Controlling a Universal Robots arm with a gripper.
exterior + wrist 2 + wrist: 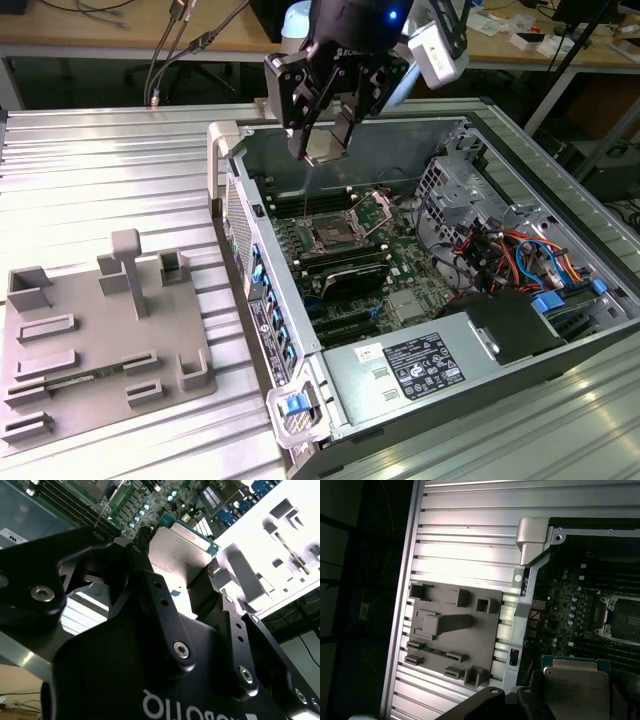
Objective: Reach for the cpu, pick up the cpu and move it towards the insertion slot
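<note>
- One claw (325, 135) hangs over the open computer case (560, 200), clenched on the cpu (326, 150); in the exterior view the chip sits between the two black fingers, clear of everything below it
- In the second wrist view the cpu (182, 542) shows its silvery metal top, pinched at opposite edges by the fingers (150, 582), with the green motherboard (132, 512) well beneath
- In the first wrist view the cpu (576, 690) lies near the insertion slot (622, 620) but off to one side of it, not above it
- The insertion slot (330, 236) lies on the motherboard inside the case, its metal frame open and its dark centre bare; in the exterior view it sits nearer the camera than the chip and well below it
- On the exterior view's left, the grey plastic tray (100, 340) rests on the ribbed metal desk (100, 160), well apart from the case
- Likely risk: the grip is on thin edges only, so a jolt could tilt or drop the chip onto the board
- A second risk, as I judge it: lowering while off-centre could catch the socket frame or its wire lever, or clip the near case wall
</note>
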